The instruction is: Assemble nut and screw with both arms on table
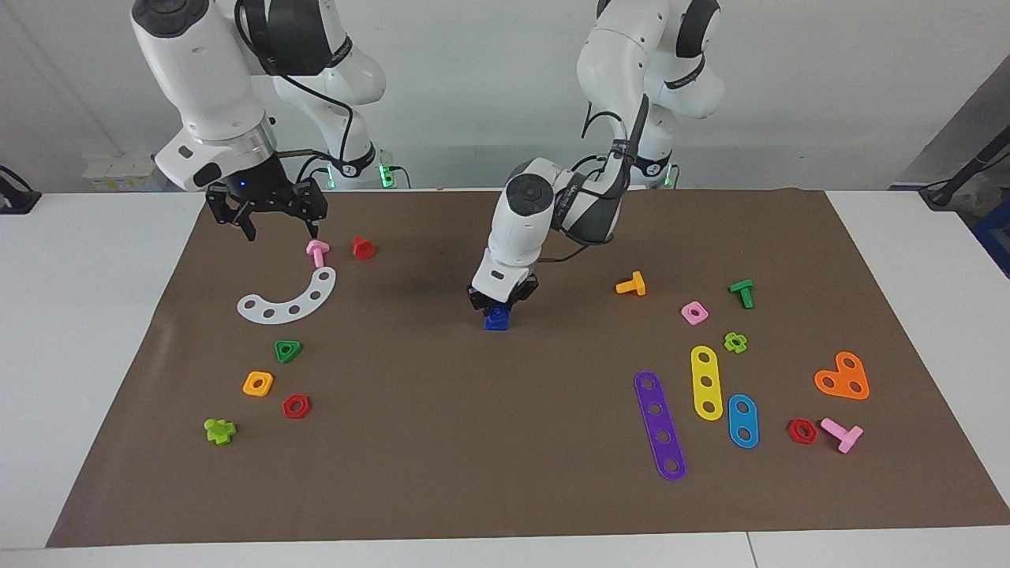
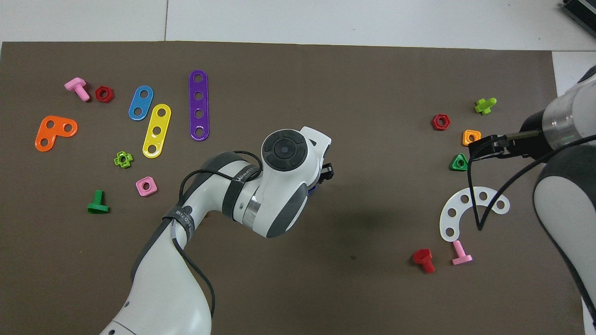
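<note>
The screw and nut (image 1: 496, 318), a small dark-blue lump, sit on the brown mat in the middle of the bench (image 1: 95, 331). My left pincer (image 1: 500, 302) is right on top of them. I cannot tell if it grips them. If I lift too fast, they could tip or come apart. My right pincer (image 1: 276, 229) waits open high above the mat.

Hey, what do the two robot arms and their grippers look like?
Both arms are glossy white with rounded dark grey joint sections and black cables looped along them. The left arm has a round dark cap on one joint and a black strap with white lettering. Each ends in a black two-finger gripper.
</note>
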You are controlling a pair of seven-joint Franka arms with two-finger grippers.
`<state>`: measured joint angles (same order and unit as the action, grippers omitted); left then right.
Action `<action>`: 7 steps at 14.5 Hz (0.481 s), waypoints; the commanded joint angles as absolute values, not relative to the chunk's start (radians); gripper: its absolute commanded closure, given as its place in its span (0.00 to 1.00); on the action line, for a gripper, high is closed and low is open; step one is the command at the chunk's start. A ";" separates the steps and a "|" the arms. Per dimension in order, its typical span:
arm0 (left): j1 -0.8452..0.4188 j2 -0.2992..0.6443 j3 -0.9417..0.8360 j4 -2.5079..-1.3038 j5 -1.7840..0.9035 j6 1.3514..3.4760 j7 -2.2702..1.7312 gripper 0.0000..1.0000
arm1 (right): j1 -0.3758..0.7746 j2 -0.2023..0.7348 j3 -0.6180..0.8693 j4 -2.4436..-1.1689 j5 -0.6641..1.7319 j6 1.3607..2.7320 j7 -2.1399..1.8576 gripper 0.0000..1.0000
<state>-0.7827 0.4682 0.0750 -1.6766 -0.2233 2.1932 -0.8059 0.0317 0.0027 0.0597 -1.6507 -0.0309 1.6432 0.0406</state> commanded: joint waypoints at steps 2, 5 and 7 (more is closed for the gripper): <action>-0.802 0.459 0.097 -1.671 -0.210 2.183 -0.810 0.00 | 0.018 0.000 0.064 -1.654 -0.017 1.643 0.011 0.00; -0.723 0.503 0.101 -1.464 -0.178 1.928 -0.799 0.00 | 0.018 0.000 0.063 -1.654 -0.017 1.643 0.012 0.00; -0.623 0.502 0.100 -1.385 -0.130 1.826 -0.754 0.01 | 0.018 0.000 0.064 -1.654 -0.017 1.644 0.015 0.00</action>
<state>-0.7185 0.4736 0.1043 -1.4966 -0.1681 1.9418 -0.7999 0.0317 0.0027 0.0594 -1.6507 -0.0309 1.6432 0.0406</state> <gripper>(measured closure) 0.004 0.000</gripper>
